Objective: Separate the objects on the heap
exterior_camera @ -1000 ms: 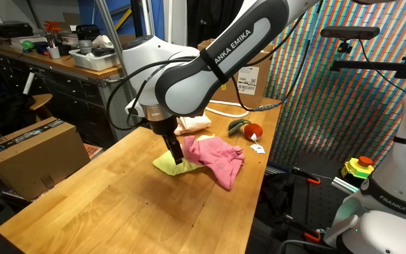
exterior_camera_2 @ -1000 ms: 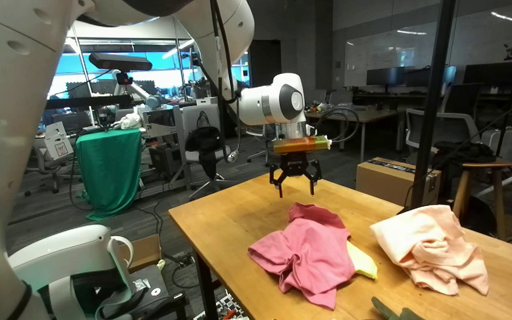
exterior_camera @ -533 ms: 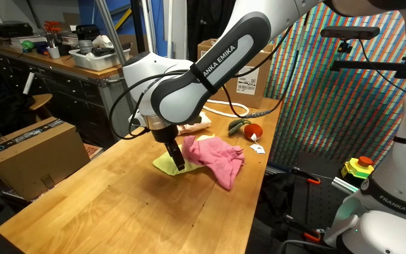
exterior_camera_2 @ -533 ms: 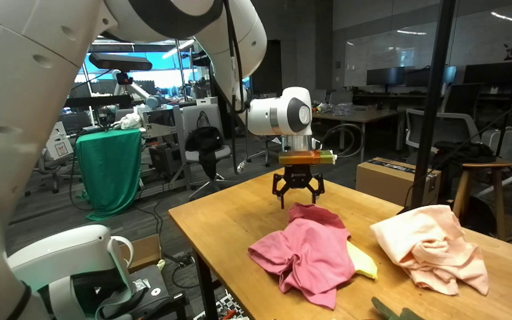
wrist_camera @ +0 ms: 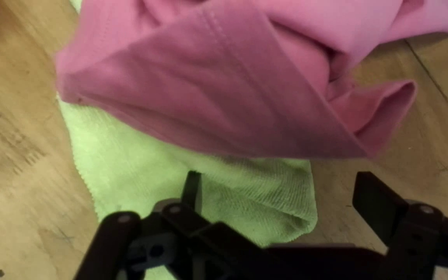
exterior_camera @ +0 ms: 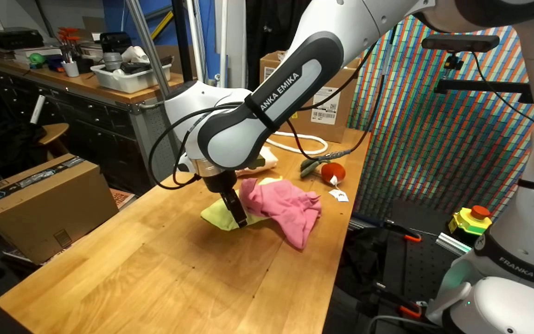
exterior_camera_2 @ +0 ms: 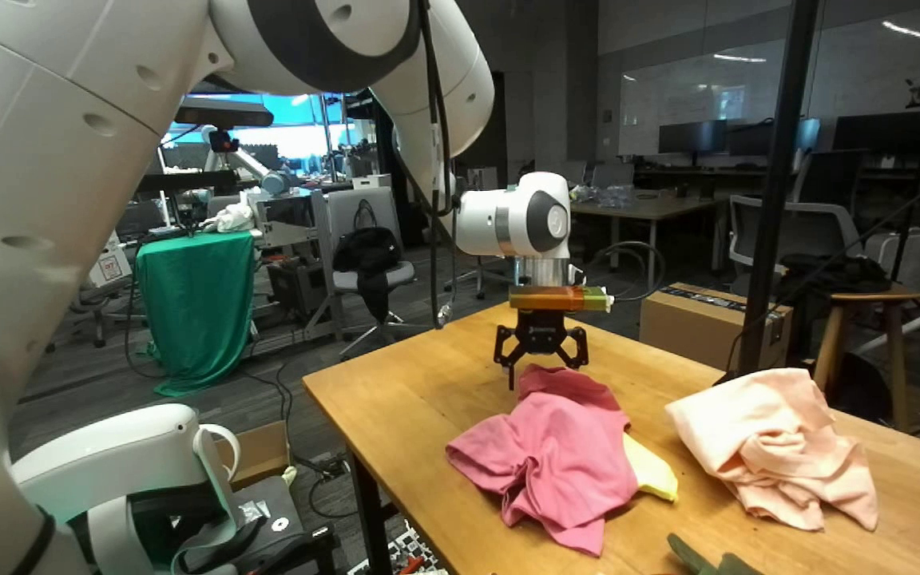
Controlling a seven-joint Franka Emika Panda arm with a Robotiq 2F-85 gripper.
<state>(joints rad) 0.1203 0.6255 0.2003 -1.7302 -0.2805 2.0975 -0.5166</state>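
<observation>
Fingers [exterior_camera_2: 511, 378] are pointing down and standing spread, one tip hiding behind far fold of pink cloth [exterior_camera_2: 556, 463]; contact unclear. Pink cloth is lying crumpled on worktop [exterior_camera_2: 400, 391]. Yellow cloth [exterior_camera_2: 652, 473] is peeking out from under it. Peach cloth [exterior_camera_2: 779, 447] is lying bunched, apart from both. Dark green object [exterior_camera_2: 693, 556] is showing partly at bottom edge of view. In background, cardboard box [exterior_camera_2: 688, 327] is standing and green drape [exterior_camera_2: 196, 303] is hanging.
</observation>
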